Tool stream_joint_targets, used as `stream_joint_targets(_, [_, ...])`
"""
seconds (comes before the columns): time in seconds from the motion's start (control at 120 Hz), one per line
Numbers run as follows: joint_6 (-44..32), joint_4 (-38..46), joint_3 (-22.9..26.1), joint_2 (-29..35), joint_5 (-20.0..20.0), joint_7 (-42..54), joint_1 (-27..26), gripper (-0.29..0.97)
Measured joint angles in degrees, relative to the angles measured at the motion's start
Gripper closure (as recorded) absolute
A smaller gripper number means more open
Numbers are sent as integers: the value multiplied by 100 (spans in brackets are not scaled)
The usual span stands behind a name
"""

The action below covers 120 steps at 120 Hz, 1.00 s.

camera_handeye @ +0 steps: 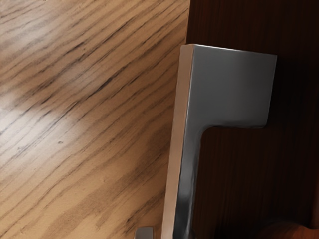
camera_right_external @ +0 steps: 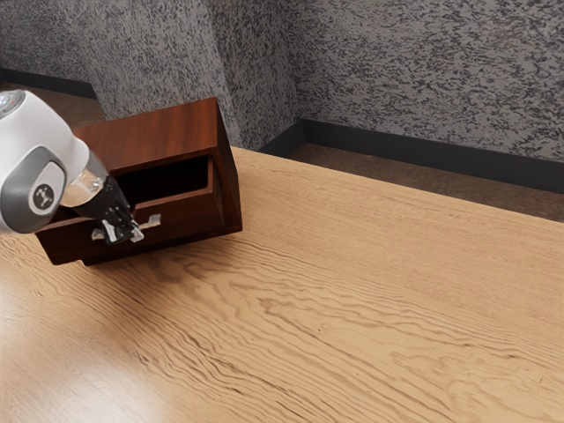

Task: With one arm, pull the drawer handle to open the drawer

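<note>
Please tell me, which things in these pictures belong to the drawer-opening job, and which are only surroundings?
For the job: metal handle; gripper, right at that handle; drawer; wooden cabinet that holds the drawer.

Only surroundings: wooden table; speckled wall; floor behind the table.

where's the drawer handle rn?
At the exterior view's left, the silver handle sits on the drawer front of the wooden cabinet, right at the end effector.
</note>
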<state>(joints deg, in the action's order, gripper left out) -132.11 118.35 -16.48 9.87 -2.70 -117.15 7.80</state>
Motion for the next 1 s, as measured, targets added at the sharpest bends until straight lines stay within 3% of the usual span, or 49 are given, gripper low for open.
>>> stream_joint_targets(1.0, [9, 1252, 312, 1265, -264, -6, 38, 79])
